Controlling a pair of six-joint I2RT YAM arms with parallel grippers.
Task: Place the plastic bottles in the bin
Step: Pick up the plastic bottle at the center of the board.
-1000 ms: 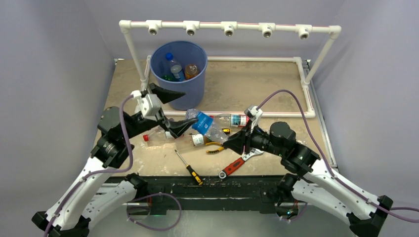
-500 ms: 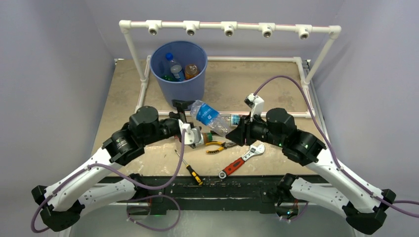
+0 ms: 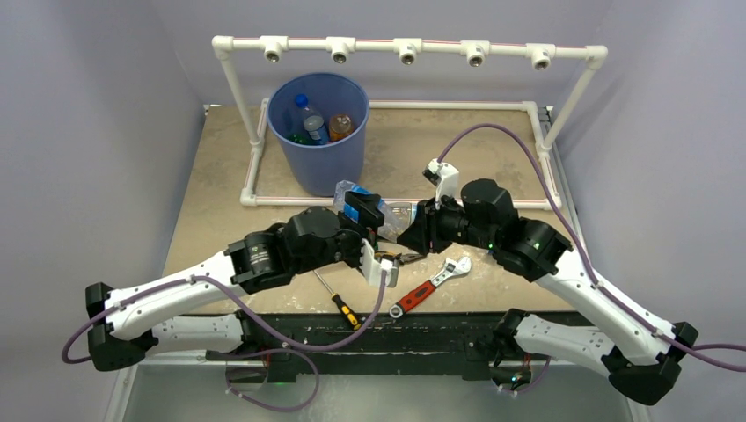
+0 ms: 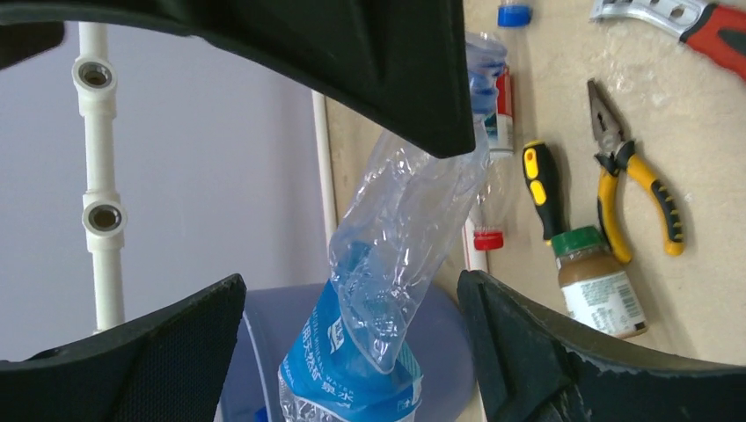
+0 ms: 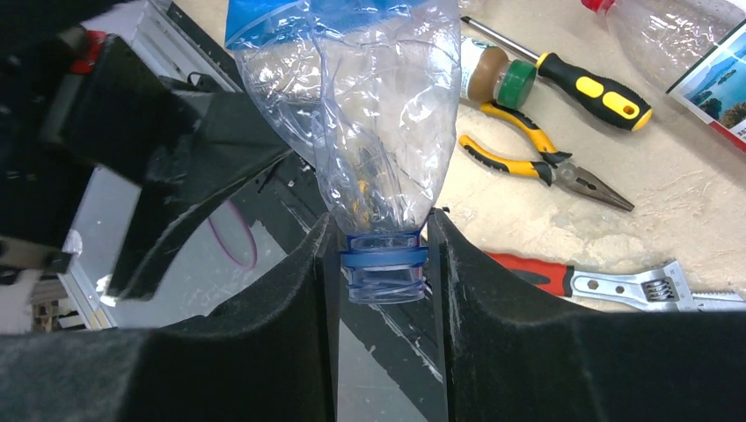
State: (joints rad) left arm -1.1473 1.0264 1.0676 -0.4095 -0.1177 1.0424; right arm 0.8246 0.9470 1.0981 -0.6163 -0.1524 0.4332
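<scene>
Bottle (image 5: pixel 369 114) neck pinched by right gripper (image 5: pixel 383 255) (left gripper (image 4: pixel 350 290) spread wide).

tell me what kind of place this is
Probably a robotics lab test bench: two robot arms fixed at the edge of a worn table, plain grey walls close around it, and a white pipe frame at the back.

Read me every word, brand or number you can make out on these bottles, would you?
No text can be quoted with confidence.
Blue label of the crumpled clear bottle: white characters, too blurred to read.
White label of the small brown bottle: print too small to read.
Red-and-white labelled bottle: blurred, unreadable.
Landscape-picture labelled bottle: no legible words.
</scene>
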